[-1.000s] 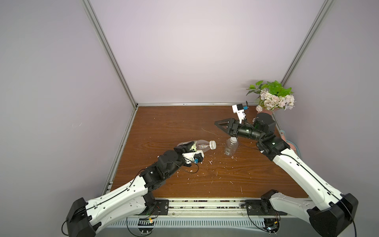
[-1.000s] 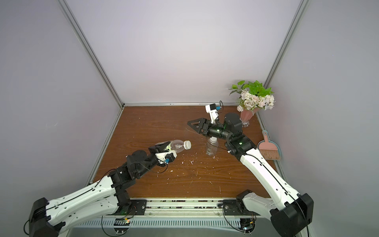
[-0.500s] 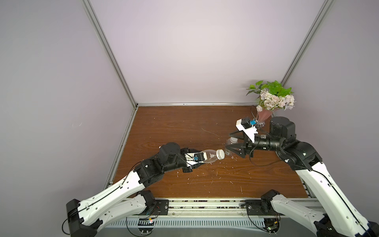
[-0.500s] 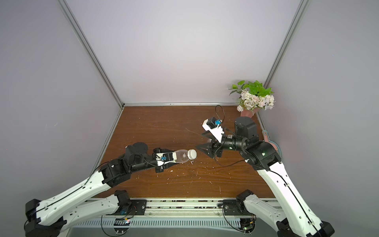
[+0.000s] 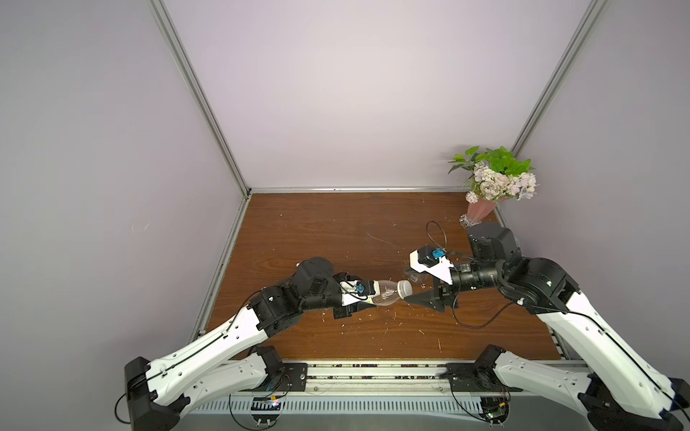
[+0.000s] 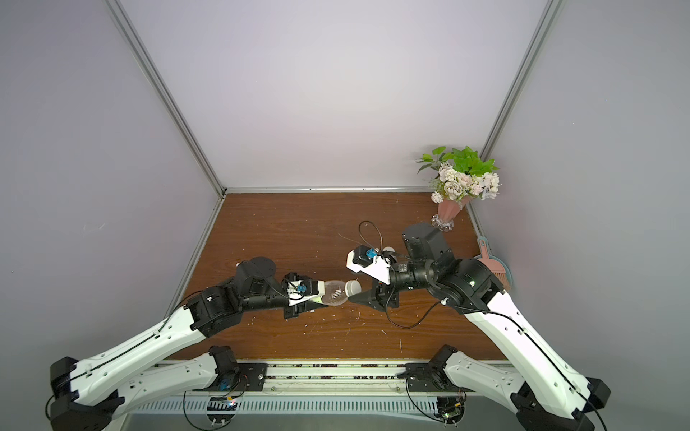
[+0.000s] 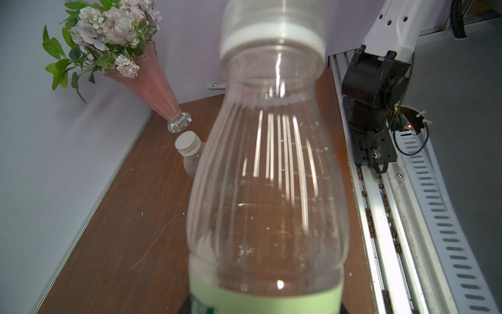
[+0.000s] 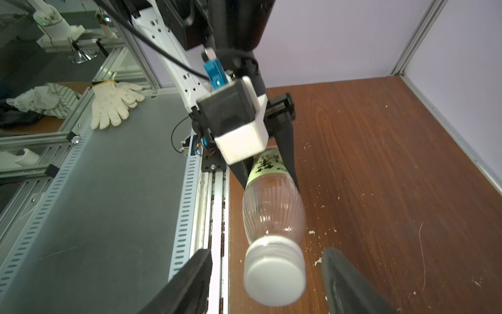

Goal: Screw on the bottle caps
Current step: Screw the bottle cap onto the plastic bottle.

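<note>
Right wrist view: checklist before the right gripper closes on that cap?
1. Hold: left gripper shut on the green-label bottle: ok.
2. The white cap sits on the bottle's neck: ok.
3. Cap threaded tight: cannot tell.
4. The right gripper is open and straddles the cap: ok.
5. Its fingers touch the cap: not ok, there are gaps on both sides.

Hanging horizontal: clear green-label bottle (image 5: 384, 295), white cap (image 5: 404, 289) sitting on neck, pointing toward 3 o'clock. Standing upright at its 2 o'clock: barer bottle (image 7: 192, 163), second cap (image 7: 187, 141) on.
</note>
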